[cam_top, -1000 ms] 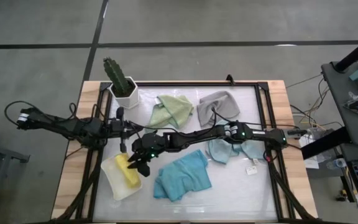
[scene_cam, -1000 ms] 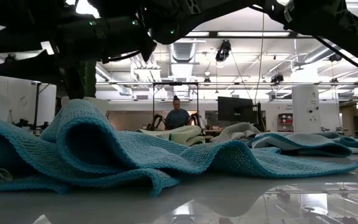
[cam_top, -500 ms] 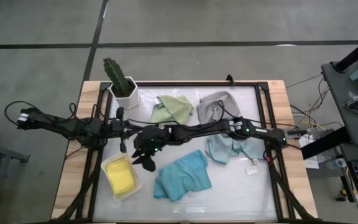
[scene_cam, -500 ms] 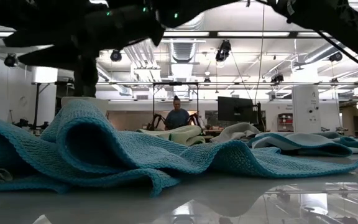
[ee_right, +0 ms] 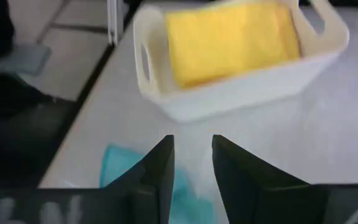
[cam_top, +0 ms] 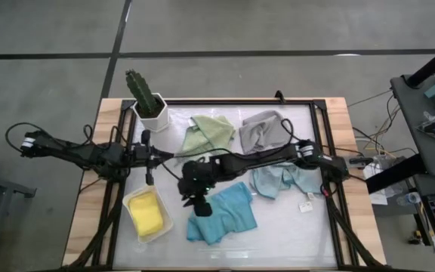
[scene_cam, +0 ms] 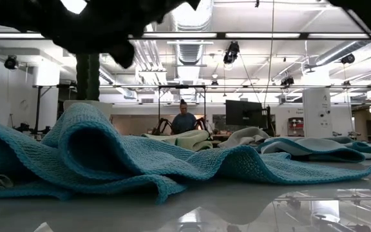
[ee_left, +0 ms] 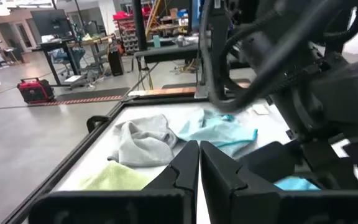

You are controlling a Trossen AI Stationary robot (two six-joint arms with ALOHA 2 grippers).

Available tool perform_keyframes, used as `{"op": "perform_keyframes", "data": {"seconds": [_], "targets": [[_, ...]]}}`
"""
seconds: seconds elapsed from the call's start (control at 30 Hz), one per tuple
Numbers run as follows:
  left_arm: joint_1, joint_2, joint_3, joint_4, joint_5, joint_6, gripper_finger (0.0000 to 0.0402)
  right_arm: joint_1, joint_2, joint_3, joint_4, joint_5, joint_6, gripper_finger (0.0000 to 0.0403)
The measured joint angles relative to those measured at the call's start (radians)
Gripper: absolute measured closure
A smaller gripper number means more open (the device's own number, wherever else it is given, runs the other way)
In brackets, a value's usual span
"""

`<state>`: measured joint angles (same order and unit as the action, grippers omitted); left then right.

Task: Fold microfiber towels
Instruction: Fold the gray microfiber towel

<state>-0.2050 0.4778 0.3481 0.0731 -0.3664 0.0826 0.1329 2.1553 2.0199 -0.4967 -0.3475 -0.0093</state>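
Right fingers (ee_right: 190, 171) stand slightly parted, empty, above teal towel (cam_top: 222, 214); no readable writing

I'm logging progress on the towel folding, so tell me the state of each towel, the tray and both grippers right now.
yellow towel: folded, lying in the white tray.
teal towel: crumpled on the table.
pale blue towel: crumpled.
sage green towel: crumpled, loosely bunched.
grey towel: crumpled.
right gripper: open, empty, above the teal towel's edge beside the tray.
left gripper: shut, empty, waiting at the table's left side.
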Motion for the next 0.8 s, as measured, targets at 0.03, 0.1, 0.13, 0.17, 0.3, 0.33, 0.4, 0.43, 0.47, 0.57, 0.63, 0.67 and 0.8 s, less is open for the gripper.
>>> {"op": "perform_keyframes", "data": {"seconds": [0.03, 0.1, 0.13, 0.17, 0.3, 0.33, 0.4, 0.43, 0.47, 0.57, 0.63, 0.67, 0.8], "targets": [[0.000, 0.000, 0.000, 0.002, 0.000, 0.000, 0.0402, 0.006, -0.034, -0.051, 0.017, 0.034, -0.002, 0.0312], [0.000, 0.004, 0.000, 0.007, 0.000, 0.000, 0.0402, 0.015, -0.106, -0.164, 0.070, 0.099, -0.003, 0.0320], [0.000, 0.006, 0.000, 0.007, 0.000, 0.000, 0.0402, 0.018, -0.145, -0.227, 0.114, 0.127, -0.010, 0.0324], [0.000, 0.009, 0.000, 0.014, 0.000, 0.000, 0.0402, 0.020, -0.183, -0.293, 0.167, 0.146, -0.015, 0.0327], [0.000, 0.037, 0.000, 0.069, 0.000, 0.000, 0.0402, 0.023, -0.328, -0.548, 0.398, 0.167, -0.042, 0.0337], [0.000, 0.047, 0.000, 0.090, 0.000, 0.000, 0.0402, 0.024, -0.361, -0.603, 0.450, 0.167, -0.044, 0.0338], [0.000, 0.068, 0.000, 0.119, 0.000, 0.001, 0.0402, 0.024, -0.420, -0.707, 0.555, 0.167, -0.045, 0.0339], [0.000, 0.082, 0.000, 0.139, 0.000, 0.002, 0.0402, 0.024, -0.446, -0.753, 0.593, 0.166, -0.052, 0.0339], [0.000, 0.097, 0.000, 0.159, 0.000, 0.002, 0.0402, 0.023, -0.471, -0.796, 0.632, 0.165, -0.062, 0.0339], [0.000, 0.151, 0.000, 0.225, 0.000, 0.001, 0.0402, 0.018, -0.532, -0.907, 0.732, 0.167, -0.114, 0.0339], [-0.001, 0.194, 0.000, 0.294, 0.001, -0.026, 0.0402, 0.012, -0.570, -0.972, 0.811, 0.168, -0.142, 0.0340], [-0.001, 0.217, 0.001, 0.330, 0.014, -0.058, 0.0402, 0.009, -0.587, -0.998, 0.849, 0.168, -0.150, 0.0340], [-0.008, 0.303, 0.044, 0.331, 0.111, -0.197, 0.0402, -0.013, -0.659, -1.079, 0.923, 0.166, -0.195, 0.0340]]}}
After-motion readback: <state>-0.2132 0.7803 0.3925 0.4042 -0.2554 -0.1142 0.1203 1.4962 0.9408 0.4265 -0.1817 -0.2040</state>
